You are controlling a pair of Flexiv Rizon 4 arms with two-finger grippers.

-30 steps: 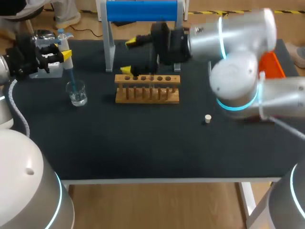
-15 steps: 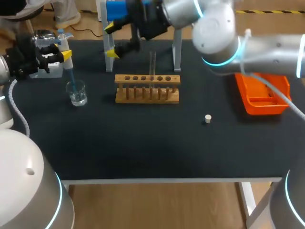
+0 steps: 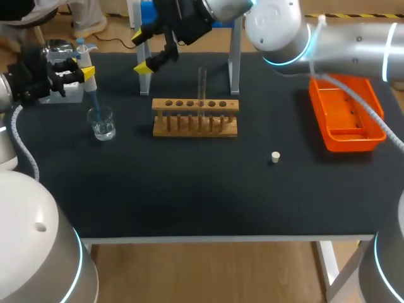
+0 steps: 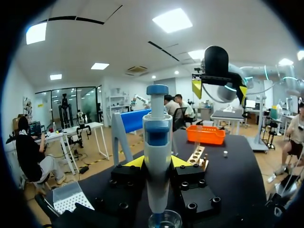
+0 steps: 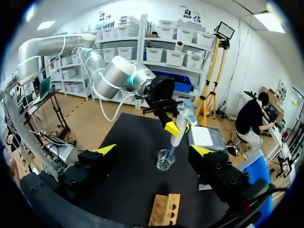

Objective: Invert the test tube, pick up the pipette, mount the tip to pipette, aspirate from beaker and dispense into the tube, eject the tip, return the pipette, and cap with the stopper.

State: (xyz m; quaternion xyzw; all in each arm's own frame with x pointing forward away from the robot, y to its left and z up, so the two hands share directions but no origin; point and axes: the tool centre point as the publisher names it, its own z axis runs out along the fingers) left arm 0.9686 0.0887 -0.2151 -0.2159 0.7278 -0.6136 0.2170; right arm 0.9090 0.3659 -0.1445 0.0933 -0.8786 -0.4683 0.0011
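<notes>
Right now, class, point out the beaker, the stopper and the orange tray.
beaker [image 3: 104, 129], head view, its glass wall.
stopper [image 3: 275, 156], head view, its top.
orange tray [image 3: 355, 142], head view, its near wall.

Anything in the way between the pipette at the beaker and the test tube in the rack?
Nothing stands on the mat between beaker and test tube; the open right gripper hangs close to that path, behind the rack's left end.

Orange bin [image 3: 353, 142] at rt of table [image 3: 189, 189]; wooden rack [image 3: 189, 132] mid, well apart.
</notes>
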